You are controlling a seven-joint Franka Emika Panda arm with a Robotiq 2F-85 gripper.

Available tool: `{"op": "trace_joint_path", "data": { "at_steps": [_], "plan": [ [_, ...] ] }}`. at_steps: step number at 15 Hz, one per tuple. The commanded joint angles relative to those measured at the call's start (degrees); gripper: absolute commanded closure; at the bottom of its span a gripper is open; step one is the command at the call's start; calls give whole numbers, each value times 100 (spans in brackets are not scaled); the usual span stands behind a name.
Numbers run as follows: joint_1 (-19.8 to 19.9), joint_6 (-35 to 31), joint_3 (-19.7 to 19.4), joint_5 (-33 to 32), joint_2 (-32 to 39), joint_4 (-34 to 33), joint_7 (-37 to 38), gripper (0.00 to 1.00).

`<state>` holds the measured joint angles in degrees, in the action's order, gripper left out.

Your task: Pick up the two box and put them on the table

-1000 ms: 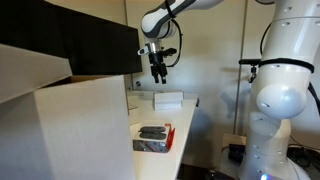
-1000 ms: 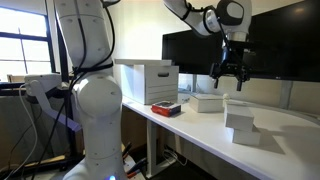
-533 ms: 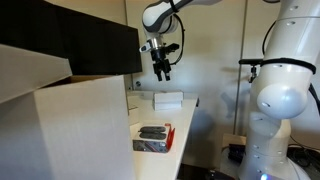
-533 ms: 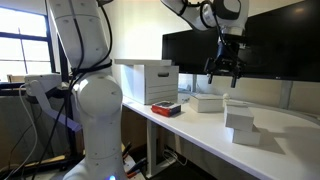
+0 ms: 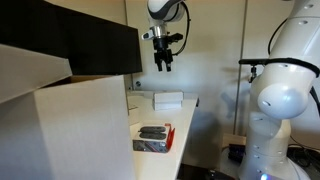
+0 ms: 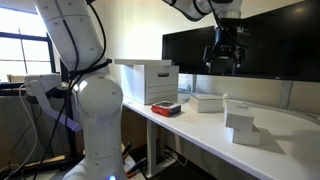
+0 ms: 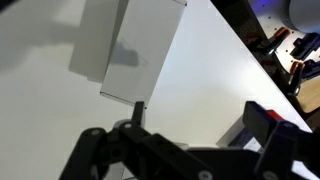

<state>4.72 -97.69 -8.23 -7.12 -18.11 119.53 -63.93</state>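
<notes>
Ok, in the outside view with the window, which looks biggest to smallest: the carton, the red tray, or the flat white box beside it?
1. The white carton, clearly largest.
2. The flat white box.
3. The red-edged tray, which looks smaller even though it sits nearer the camera.

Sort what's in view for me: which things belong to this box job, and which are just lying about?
Job: open gripper; flat white box; stacked white boxes, likely; white table.
Lying about: red-edged tray; big pale carton; dark monitor.
</notes>
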Motion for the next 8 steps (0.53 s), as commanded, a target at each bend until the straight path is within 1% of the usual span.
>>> {"op": "trace_joint_path", "data": {
  "at_steps": [1, 8],
  "plan": [
    [-91, 26, -61, -18, -60, -11, 16, 0],
    [-110, 31, -81, -14, -55, -12, 16, 0]
  ]
}}
